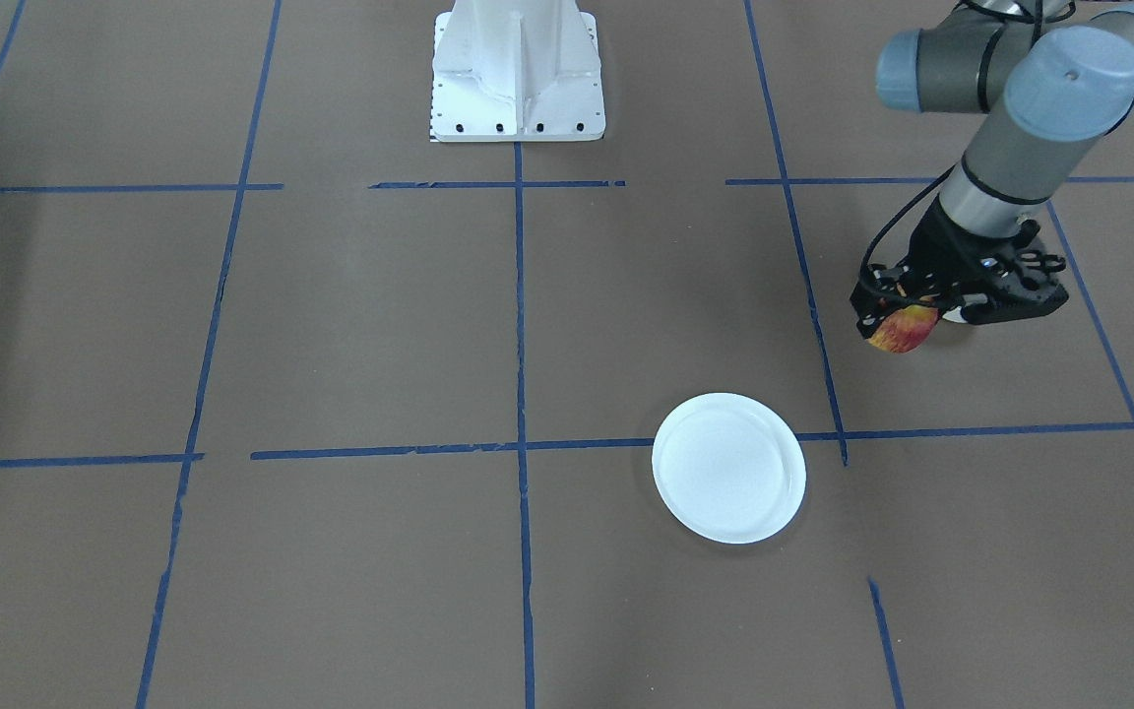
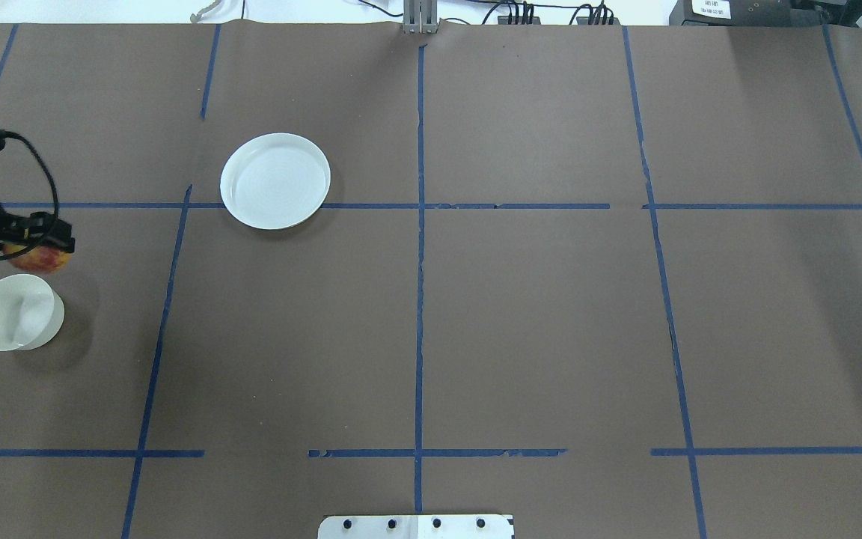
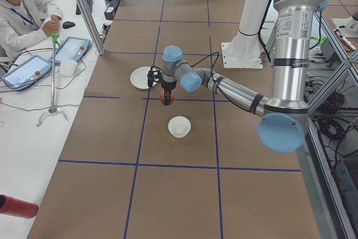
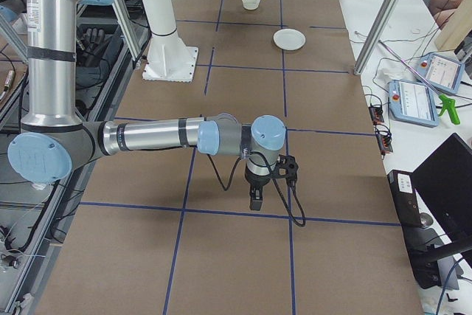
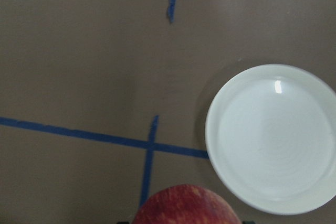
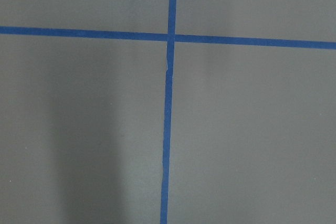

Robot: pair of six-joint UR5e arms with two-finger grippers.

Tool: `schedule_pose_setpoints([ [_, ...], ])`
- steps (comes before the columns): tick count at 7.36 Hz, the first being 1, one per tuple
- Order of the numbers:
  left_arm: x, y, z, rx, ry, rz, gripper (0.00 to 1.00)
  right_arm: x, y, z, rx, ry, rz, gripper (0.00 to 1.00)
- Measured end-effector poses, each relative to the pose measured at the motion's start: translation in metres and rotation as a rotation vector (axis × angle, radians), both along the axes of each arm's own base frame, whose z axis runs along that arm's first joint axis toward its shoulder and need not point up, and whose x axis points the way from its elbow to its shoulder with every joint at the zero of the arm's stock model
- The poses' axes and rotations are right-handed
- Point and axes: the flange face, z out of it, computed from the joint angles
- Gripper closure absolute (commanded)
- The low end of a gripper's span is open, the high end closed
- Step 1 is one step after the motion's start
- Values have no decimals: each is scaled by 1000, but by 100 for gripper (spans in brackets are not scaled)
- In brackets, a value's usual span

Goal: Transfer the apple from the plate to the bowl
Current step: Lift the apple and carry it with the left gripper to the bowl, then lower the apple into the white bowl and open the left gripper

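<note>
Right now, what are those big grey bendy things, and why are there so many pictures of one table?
Those are two robot arms, each with two fingers for picking things up. All the pictures show the same moment. One camera looks down from behind the robot and one faces it. Two stand at the table's ends, and a small one rides on each wrist. On the brown table with blue tape lines lie a flat white plate, empty, and a small white bowl, empty too. The left arm's fingers hold a red apple just beside the bowl, not in it yet. The right arm hangs over a tape cross elsewhere. I cannot tell whether its fingers are open.
</note>
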Motion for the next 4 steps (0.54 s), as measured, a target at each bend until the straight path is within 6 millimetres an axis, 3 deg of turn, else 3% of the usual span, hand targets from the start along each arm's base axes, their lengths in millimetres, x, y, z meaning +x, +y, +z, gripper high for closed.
schedule_pose_setpoints([
  [1, -22, 30, 41, 24, 17, -1, 100, 0, 0, 0, 0, 0, 0, 0],
  [2, -34, 47, 69, 20, 23, -9, 100, 0, 0, 0, 0, 0, 0, 0],
  [4, -32, 50, 90, -9, 29, -30, 100, 0, 0, 0, 0, 0, 0, 0],
])
